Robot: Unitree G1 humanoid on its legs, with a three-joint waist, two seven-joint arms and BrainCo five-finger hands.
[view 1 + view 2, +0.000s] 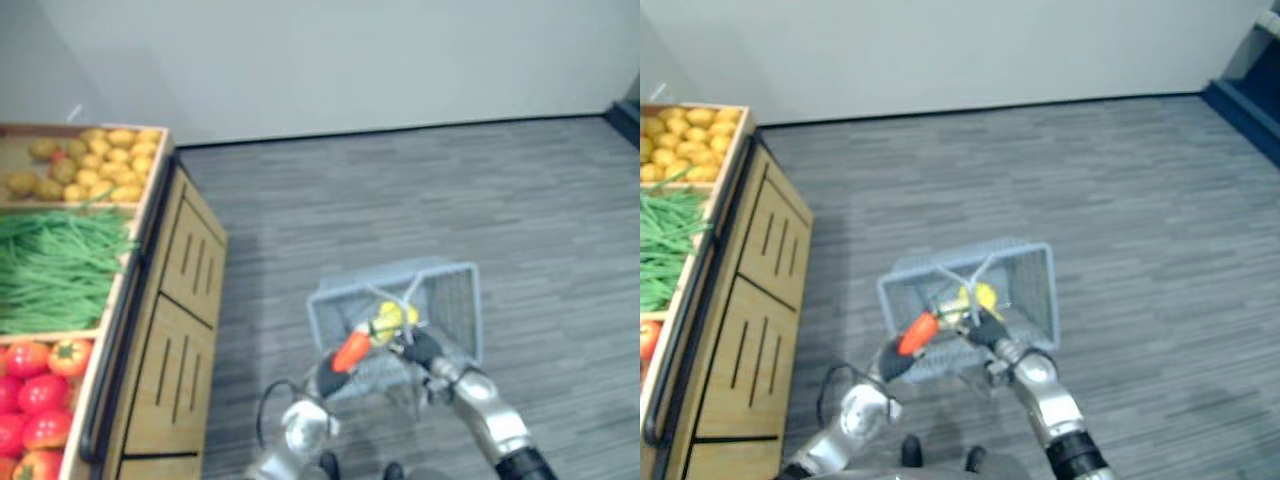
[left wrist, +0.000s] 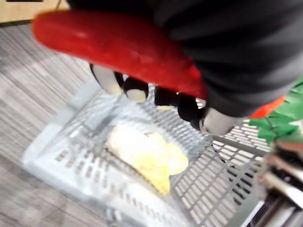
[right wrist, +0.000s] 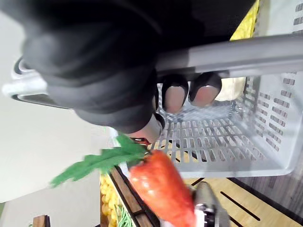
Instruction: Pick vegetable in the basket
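Note:
My left hand [image 1: 326, 380] is shut on a red-orange carrot [image 1: 351, 351] with green leaves, holding it over the near rim of a grey plastic basket [image 1: 455, 300]. In the left wrist view the carrot [image 2: 118, 47] lies across the palm, above the basket's slotted floor [image 2: 71, 161]. A yellow vegetable [image 1: 390, 318] lies inside the basket and shows pale in the left wrist view [image 2: 147, 156]. My right hand [image 1: 420, 348] is shut on the basket's handle [image 3: 236, 56], keeping the basket above the floor. The carrot [image 3: 161, 189] hangs beside that hand.
A wooden produce stand [image 1: 180, 340] stands at the left, with yellow potatoes [image 1: 95, 160], green beans [image 1: 55, 265] and red tomatoes [image 1: 35, 390] in its bins. Grey carpet stretches ahead and right to a white wall.

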